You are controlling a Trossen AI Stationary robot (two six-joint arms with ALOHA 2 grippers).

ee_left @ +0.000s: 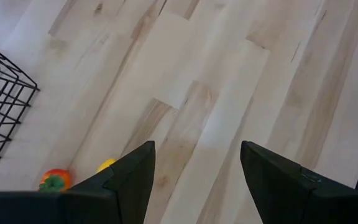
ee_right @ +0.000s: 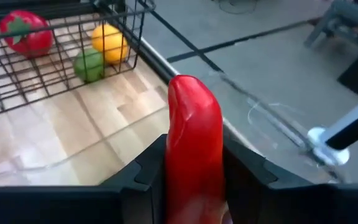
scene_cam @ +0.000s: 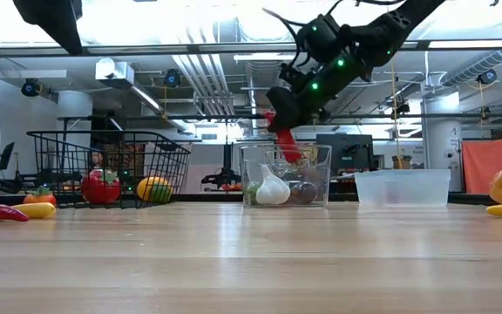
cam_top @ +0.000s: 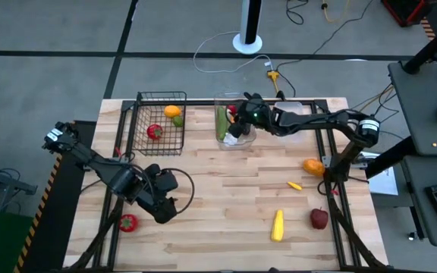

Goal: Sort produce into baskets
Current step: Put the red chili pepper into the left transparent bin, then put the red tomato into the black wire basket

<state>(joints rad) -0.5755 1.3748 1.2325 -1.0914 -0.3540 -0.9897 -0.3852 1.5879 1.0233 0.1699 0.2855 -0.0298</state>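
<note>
My right gripper (scene_cam: 286,112) is shut on a long red pepper (scene_cam: 288,144) above the taller clear bin (scene_cam: 321,179), which stands at the table's far middle (cam_top: 220,136). In the bin lie a white garlic (scene_cam: 273,188), a dark eggplant (scene_cam: 303,192) and something green (scene_cam: 251,190). The black wire basket (cam_top: 139,125) holds a red pepper (cam_top: 155,132), an orange-yellow fruit (cam_top: 172,111) and a green one (cam_top: 177,120). My left gripper (ee_left: 197,180) is open and empty above bare table at the near left (cam_top: 164,203). My right gripper pinches the red pepper between its two fingers, across its thickness, at its upper part (ee_right: 194,186). The fingers slant down from the table's right side. The pepper hangs tilted below them, lifted clear, and its lower end (scene_cam: 296,157) shows through the bin's front wall.
A shallower clear bin (scene_cam: 403,186) stands right of the taller one. Loose on the table are a red fruit (cam_top: 128,222) at the near left, and an orange pepper (cam_top: 313,166), a small yellow pepper (cam_top: 295,184), a long yellow one (cam_top: 278,224) and a red apple (cam_top: 319,218) at the right.
</note>
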